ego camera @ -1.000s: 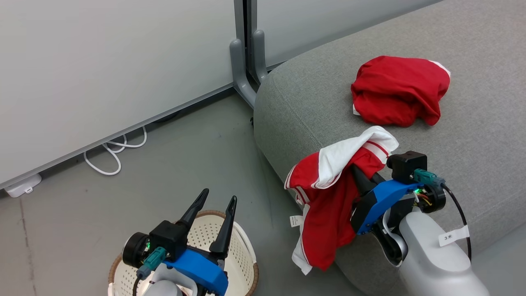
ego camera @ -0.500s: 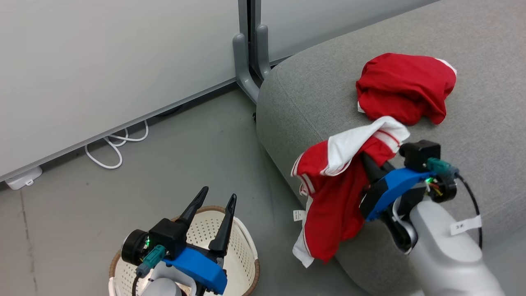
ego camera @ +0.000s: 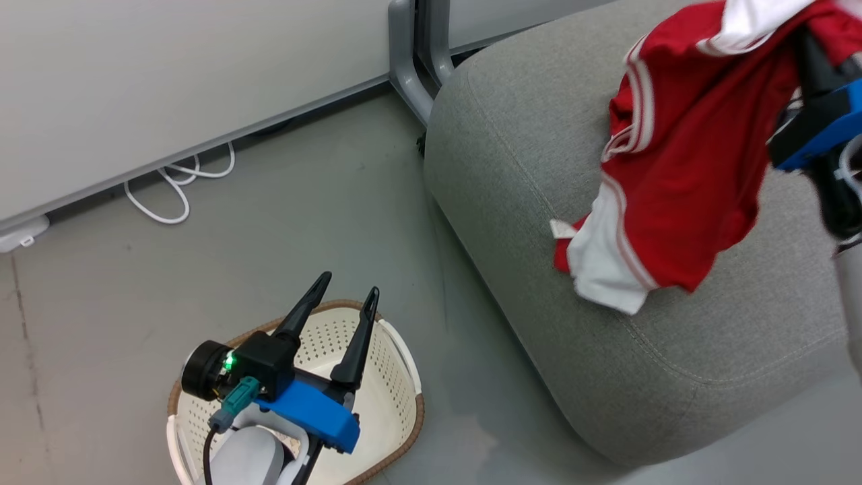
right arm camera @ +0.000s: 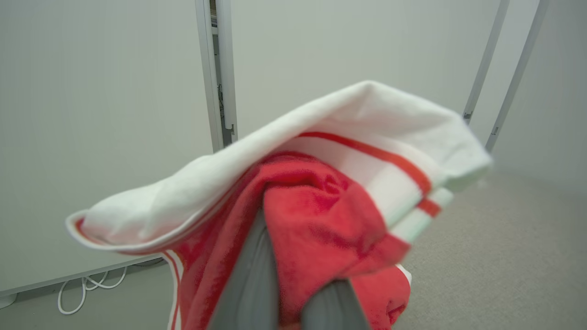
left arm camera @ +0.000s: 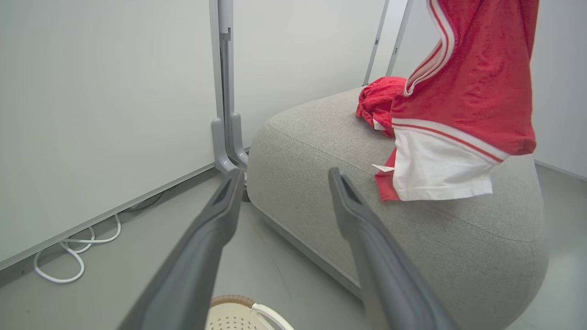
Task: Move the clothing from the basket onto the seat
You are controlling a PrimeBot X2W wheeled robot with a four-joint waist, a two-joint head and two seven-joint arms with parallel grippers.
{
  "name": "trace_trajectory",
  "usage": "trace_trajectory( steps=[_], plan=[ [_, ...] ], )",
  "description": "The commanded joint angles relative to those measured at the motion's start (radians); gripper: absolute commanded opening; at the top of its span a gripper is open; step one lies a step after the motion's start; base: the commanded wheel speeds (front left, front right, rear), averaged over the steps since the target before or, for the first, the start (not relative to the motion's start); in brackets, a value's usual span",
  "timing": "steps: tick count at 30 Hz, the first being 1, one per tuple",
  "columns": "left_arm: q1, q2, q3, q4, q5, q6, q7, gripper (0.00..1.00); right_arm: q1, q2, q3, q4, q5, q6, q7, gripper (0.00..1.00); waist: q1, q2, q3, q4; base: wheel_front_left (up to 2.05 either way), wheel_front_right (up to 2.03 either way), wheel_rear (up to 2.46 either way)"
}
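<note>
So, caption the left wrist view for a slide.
Open left end effector faces the striped garment hanging over the grey seat.

On my feed the striped garment point(ego camera: 680, 168) is bright red with white panels, thin white stripe trim along its edges and a small white tag. The plain garment point(left arm camera: 378, 98) is red with some white at its edges. The seat point(ego camera: 525, 222) is mid-grey fabric. The basket point(ego camera: 387, 384) is cream-white and dotted with small holes, with a brown woven-look rim and white handles. My left tool point(ego camera: 350, 283) has black fingers, a blue body, a teal plug and a green light. The floor point(ego camera: 269, 236) is dull grey-green, the panels point(ego camera: 168, 81) are pale grey and the cable point(ego camera: 183, 205) is white.
</note>
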Motion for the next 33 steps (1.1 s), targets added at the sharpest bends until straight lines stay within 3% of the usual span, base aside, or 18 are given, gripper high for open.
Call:
trace_trajectory(
  steps=[1,9,13,19,33],
  plan=[
    [-0.028,0.008,0.0,-0.008,0.006,-0.001,-0.003,1.0,-0.032,-0.017,-0.026,-0.02,-0.01,0.0,0.015,0.0,0.0,-0.0001,0.035,0.009,0.0,0.0,0.0],
    [-0.115,0.042,-0.022,-0.034,0.025,-0.001,-0.003,1.0,-0.113,-0.121,-0.222,-0.12,-0.033,0.0,0.089,0.0,0.0,-0.0001,0.182,0.05,0.0,0.0,0.0],
    [-0.157,0.059,-0.037,-0.054,0.033,-0.001,-0.003,1.0,-0.122,-0.138,-0.319,-0.134,-0.055,0.0,0.08,0.0,0.0,-0.0001,0.254,0.076,0.0,0.0,0.0],
    [-0.21,0.085,-0.038,-0.091,0.048,-0.001,-0.003,1.0,-0.109,-0.13,-0.404,-0.074,-0.074,0.0,0.028,0.0,0.0,-0.0001,0.359,0.117,0.0,0.0,0.0],
    [-0.268,0.101,-0.05,-0.152,0.087,-0.001,-0.003,1.0,-0.112,-0.106,-0.46,0.156,-0.11,0.0,-0.098,0.0,0.0,-0.0001,0.503,0.18,0.0,0.0,0.0]
  ],
)
